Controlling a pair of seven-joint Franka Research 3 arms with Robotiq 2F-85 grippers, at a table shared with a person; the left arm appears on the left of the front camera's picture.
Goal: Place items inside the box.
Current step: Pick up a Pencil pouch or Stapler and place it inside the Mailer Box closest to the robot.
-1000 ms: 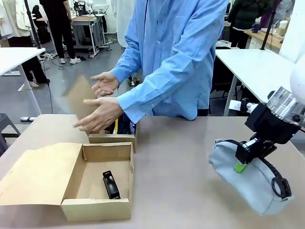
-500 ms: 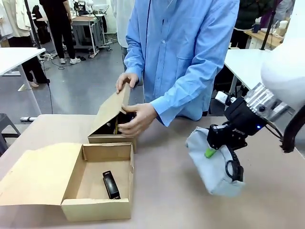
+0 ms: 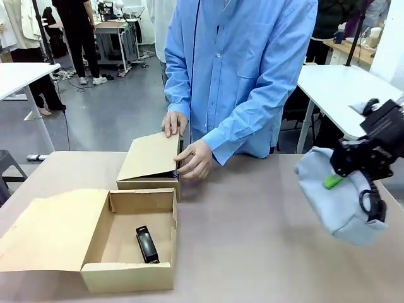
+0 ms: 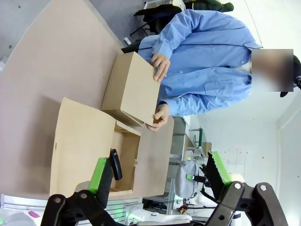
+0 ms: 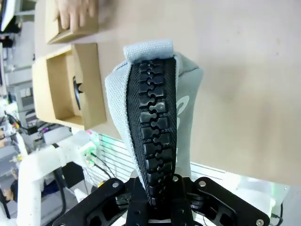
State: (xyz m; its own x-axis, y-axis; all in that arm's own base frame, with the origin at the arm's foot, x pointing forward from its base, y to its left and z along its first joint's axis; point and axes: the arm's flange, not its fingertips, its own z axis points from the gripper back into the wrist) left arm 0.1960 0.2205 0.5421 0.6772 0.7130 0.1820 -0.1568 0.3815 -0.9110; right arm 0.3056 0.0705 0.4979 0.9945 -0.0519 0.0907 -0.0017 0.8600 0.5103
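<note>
Right wrist view puts the right end effector [image 5: 157, 190] nearest me, its jaws clamped together on one end of the black zip [image 5: 153, 122] of the grey pouch [image 5: 117, 99]. The rest of the pouch runs away from the fingers to a fabric tab at its far end.

I judge it soft and light. The cloth has no stiffness of its own, so it will sag and swing from whatever point I hold. The zip ridge is the firmest line on it and the best place to pinch. A hold nearer the zip's middle would probably hang steadier than this end hold. I cannot tell what is inside.

From the left wrist camera, the left end effector [image 4: 157, 176] has its green pads spread wide apart and carries nothing.

Front view, nearest: the open box [image 3: 126, 278] sits at the left of the worktop [image 3: 252, 240] with its lid folded flat, and one black stapler [image 3: 147, 245] lies on its floor. At the right, the right end effector [image 3: 334, 180] holds the pouch [image 3: 338, 208] clear of the worktop, well apart from the box. It needs carrying left and lowering in beside the stapler; there looks to be room.

Farther off, a second box [image 3: 151, 158] stands just behind the first, and a person's hands [image 3: 196, 160] rest on its lid and side.
</note>
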